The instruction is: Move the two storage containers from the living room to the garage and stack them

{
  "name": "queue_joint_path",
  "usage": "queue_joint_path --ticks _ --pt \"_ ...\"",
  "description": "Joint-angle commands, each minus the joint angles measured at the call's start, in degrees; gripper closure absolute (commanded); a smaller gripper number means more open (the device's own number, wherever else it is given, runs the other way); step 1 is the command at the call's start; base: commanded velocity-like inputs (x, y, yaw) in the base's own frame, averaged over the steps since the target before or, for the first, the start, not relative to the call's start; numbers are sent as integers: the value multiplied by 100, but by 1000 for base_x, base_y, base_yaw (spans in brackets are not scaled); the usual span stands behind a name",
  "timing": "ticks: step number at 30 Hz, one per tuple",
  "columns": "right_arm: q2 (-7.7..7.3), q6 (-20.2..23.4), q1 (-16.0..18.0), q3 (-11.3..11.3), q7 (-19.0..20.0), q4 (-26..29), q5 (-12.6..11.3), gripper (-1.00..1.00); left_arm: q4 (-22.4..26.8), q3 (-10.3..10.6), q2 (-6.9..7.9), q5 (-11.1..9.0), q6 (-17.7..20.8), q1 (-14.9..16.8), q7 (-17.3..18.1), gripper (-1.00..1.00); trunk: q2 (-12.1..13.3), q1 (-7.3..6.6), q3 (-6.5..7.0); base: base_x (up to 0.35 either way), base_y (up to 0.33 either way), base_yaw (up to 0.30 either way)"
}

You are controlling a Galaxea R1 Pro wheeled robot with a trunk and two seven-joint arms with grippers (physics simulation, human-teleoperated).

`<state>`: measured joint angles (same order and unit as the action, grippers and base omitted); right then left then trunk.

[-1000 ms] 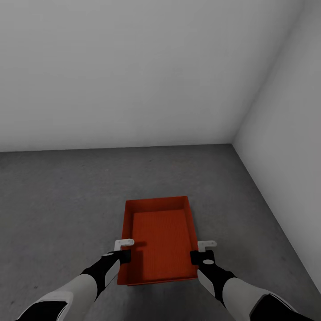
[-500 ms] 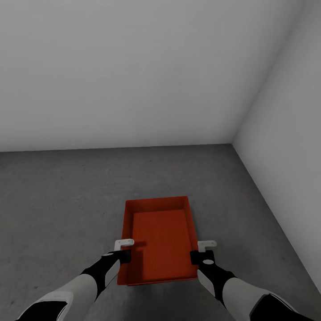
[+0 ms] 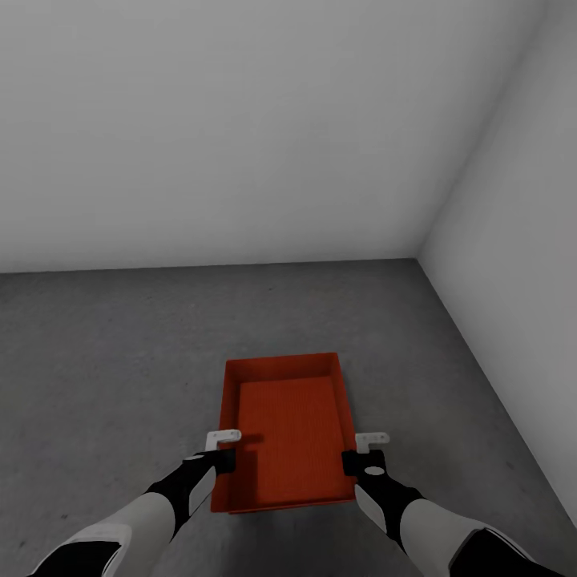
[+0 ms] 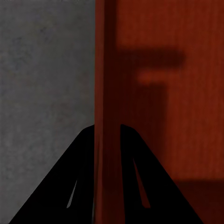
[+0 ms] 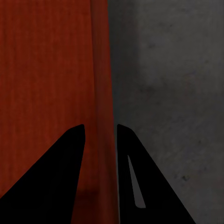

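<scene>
One orange-red storage container [image 3: 288, 425] shows low in front of me, over the dark grey garage floor [image 3: 112, 361]; I cannot tell whether it rests on the floor or hangs just above it. My left gripper [image 3: 218, 459] is shut on its left long wall and my right gripper [image 3: 359, 462] on its right long wall. In the left wrist view the left gripper [image 4: 106, 127] straddles the ribbed container [image 4: 163, 93] wall. In the right wrist view the right gripper [image 5: 100, 126] grips the container [image 5: 46, 70] rim likewise, with floor [image 5: 172, 93] beside it.
A plain white back wall [image 3: 240, 120] meets a white side wall [image 3: 521, 200] at a corner to the far right. Bare concrete stretches left of the container and ahead of it up to the back wall.
</scene>
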<state>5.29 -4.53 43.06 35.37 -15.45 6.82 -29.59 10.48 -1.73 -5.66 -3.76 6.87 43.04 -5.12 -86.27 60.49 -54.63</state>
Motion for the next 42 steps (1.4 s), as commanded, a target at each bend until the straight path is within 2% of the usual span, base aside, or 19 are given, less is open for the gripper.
queue_joint_path --ticks 1,8,42 --pt "-54 -21 9 -233 -18 12 -2 100 -222 299 12 340 34 -6 -59 100 -2 0 -4 0 0 0" --pt "-55 -24 9 -233 -19 12 -2 100 -222 301 12 340 34 -6 -59 100 -2 0 -45 0 0 0" --pt "-60 -21 9 -233 -19 12 -2 100 -222 300 12 339 41 -6 -41 100 -2 0 -83 0 0 0"
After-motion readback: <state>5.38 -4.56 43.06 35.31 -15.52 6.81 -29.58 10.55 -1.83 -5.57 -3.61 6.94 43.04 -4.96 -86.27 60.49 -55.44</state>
